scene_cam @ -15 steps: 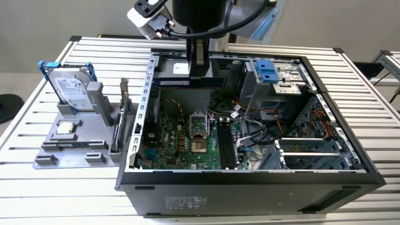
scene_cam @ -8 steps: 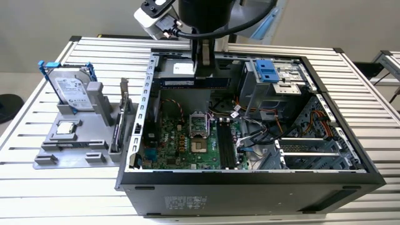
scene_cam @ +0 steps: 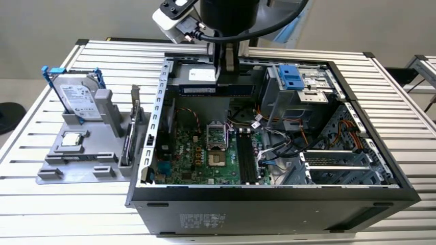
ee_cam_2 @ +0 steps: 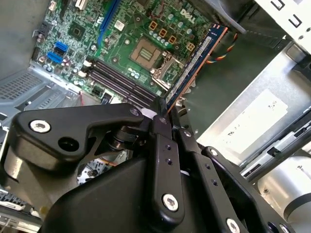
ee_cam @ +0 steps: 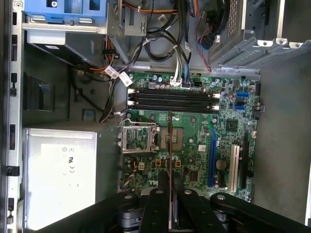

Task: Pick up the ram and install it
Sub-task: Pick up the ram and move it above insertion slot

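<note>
Greenish-blue ram (ee_cam_2: 197,60) is seen pinched near its middle between the black fingers (ee_cam_2: 163,145) of the hand (ee_cam_2: 164,110), which is closed narrowly on the stick. The rest of the stick reaches out on both sides of the fingers. In the first wrist view the ram (ee_cam: 170,145) is seen edge-on as a thin line running from the hand (ee_cam: 170,191) across the processor socket (ee_cam: 138,138). Its far end lies just short of the black memory slots (ee_cam: 172,99), and the ram is not seated in them. In the exterior view the hand (scene_cam: 227,71) is held over the far part of the open black computer case (scene_cam: 272,204), which lies on its side on the slatted metal tabletop (scene_cam: 68,219). On the exterior view's left, a grey holder (scene_cam: 81,153) carries a silver hard drive (scene_cam: 78,99) in a blue frame.
</note>
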`<state>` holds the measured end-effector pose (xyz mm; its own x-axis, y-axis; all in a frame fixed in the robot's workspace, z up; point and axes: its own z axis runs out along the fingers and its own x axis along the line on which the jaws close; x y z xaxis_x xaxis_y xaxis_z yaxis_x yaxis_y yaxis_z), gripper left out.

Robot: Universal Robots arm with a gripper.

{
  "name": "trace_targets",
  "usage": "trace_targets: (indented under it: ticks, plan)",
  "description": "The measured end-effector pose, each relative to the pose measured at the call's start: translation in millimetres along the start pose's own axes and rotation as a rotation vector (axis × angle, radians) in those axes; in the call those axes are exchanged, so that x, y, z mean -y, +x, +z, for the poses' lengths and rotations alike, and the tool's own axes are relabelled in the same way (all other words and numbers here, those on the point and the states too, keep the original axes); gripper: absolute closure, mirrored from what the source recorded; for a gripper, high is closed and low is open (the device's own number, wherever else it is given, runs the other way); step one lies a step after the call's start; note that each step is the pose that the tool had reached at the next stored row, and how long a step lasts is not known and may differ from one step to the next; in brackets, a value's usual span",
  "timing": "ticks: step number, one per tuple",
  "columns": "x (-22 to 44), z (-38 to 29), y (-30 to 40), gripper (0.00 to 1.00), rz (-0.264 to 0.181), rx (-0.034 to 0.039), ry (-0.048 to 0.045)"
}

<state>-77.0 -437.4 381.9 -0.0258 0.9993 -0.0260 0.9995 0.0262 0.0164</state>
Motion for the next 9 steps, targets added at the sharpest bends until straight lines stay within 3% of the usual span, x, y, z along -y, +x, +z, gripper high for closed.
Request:
trace_targets:
  ticks: [9]
  plan:
    - [-5.7, 0.1, -0.2, 1.00, 0.004, 0.0001, 0.0001]
